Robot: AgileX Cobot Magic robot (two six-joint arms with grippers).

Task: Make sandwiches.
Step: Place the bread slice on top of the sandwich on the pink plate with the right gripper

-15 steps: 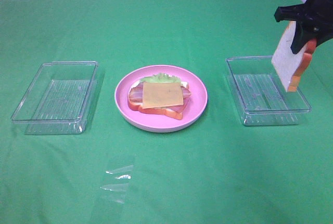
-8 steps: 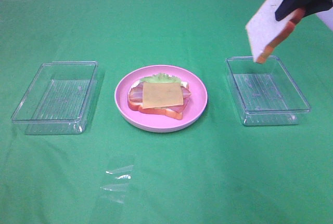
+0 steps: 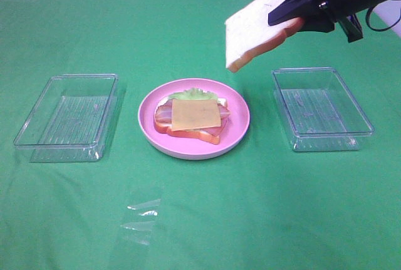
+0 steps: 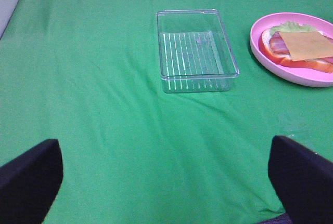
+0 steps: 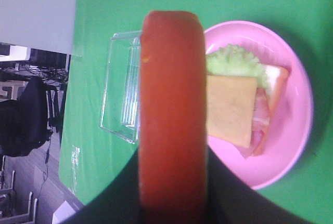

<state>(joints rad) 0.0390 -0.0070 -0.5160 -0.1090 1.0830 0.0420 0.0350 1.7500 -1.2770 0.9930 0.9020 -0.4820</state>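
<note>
Listing what stands on my green worktop (image 3: 200,220), container by container.

Item one: round pink plate (image 3: 239,133), middle of the worktop. Contents: an open-faced stack, bread slice with orange-brown crust at the bottom (image 3: 207,136), pale green lettuce (image 3: 195,93) showing at the far edge, reddish bacon strips (image 3: 163,115) sticking out at the sides, square yellow cheese slice (image 3: 195,114) lying flat on top. No upper slice on it yet.

Item two: clear rectangular tray on the left (image 3: 67,118), ribbed floor, nothing in it. It stands close beside the plate.

Item three: clear rectangular tray on the right (image 3: 321,108), same make, also holding nothing.

Item four: second bread slice (image 3: 254,27), white face and orange-brown crust, held in the air by my right pincer (image 3: 294,12). That pincer is clamped on one crust edge; the slice tilts, its free end lowest and hanging by the plate's far right edge. In the right wrist view the crust (image 5: 173,115) fills the middle, with the plate and the left tray behind it.

Item five: my left pincer (image 4: 166,180), jaws spread wide, holding nothing, hovering over bare cloth near the left tray.

Item six: scrap of clear film (image 3: 143,220) lying flat on the cloth nearer the front edge.
</note>
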